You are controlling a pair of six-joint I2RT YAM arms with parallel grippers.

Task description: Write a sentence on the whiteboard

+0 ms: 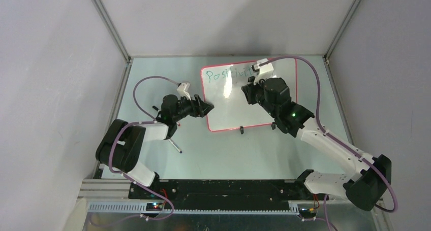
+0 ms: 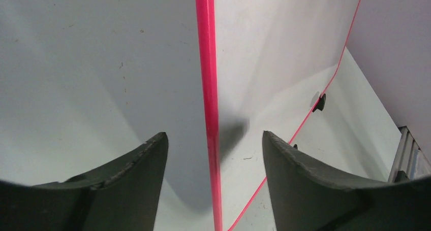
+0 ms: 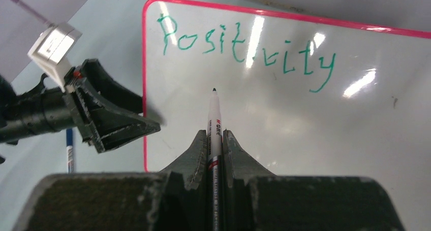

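Observation:
The whiteboard point(image 1: 228, 109) stands propped up on the table, pink-rimmed, with the sentence point(image 1: 226, 73) reading "Positivity" in green along its top point(image 3: 244, 53). My right gripper point(image 3: 216, 132) is shut on a white marker point(image 3: 214, 114), held over the board's middle below the writing, with its tip pointing at the letters. From above, that gripper point(image 1: 249, 91) sits over the board's upper right part. My left gripper point(image 1: 207, 108) is open at the board's left edge. The pink rim point(image 2: 206, 63) runs between its fingers point(image 2: 213, 134) without touching either.
A second pen point(image 1: 175, 145) lies on the table left of the board, beside the left arm point(image 3: 69, 157). A small black foot point(image 1: 242, 130) sticks out at the board's near edge point(image 2: 318, 102). Grey walls close in the table on three sides.

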